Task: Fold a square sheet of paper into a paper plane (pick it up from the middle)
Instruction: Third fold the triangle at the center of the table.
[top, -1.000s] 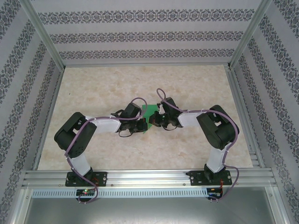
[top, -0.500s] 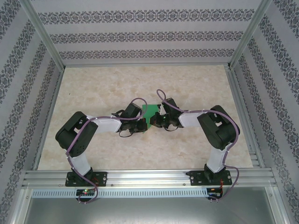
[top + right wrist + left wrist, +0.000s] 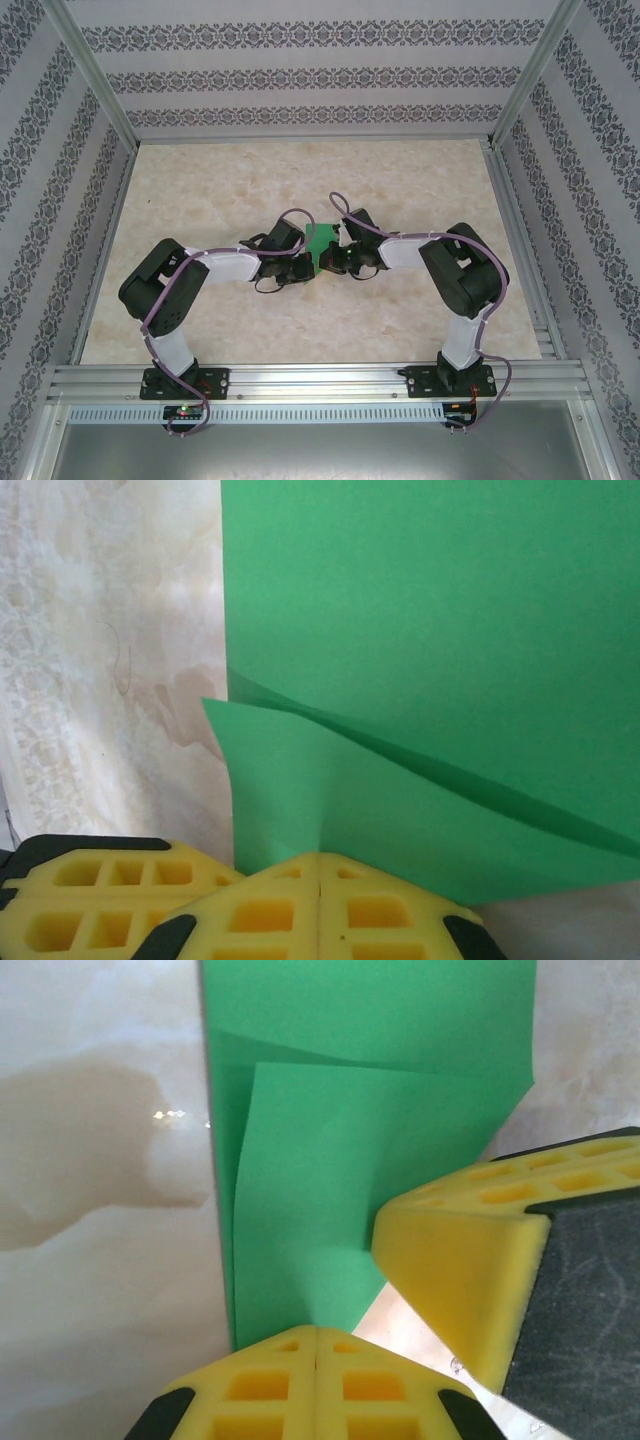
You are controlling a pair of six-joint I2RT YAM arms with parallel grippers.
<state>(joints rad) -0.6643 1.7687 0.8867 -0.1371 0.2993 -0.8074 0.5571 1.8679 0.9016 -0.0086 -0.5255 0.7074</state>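
Note:
The square sheet of paper (image 3: 322, 243) is bright green and sits mid-table between the two grippers. My left gripper (image 3: 309, 262) is shut on the sheet's near edge (image 3: 317, 1335). My right gripper (image 3: 329, 262) is shut on the same edge right beside it (image 3: 320, 860). In the left wrist view the paper (image 3: 330, 1180) has one layer folded over another, and a right fingertip (image 3: 455, 1260) is close by. In the right wrist view a raised flap (image 3: 330, 780) curls up over the flat sheet (image 3: 430, 610). A paper plane is out of view.
The marble-patterned tabletop (image 3: 220, 180) lies open all round the paper. Aluminium frame rails (image 3: 300, 378) run along the near edge and both sides. Patterned walls (image 3: 320, 80) close off the back and sides.
Both grippers have edged a little away from the bases with the paper, and the sheet's lower tip has drawn up. Both grips are unchanged.

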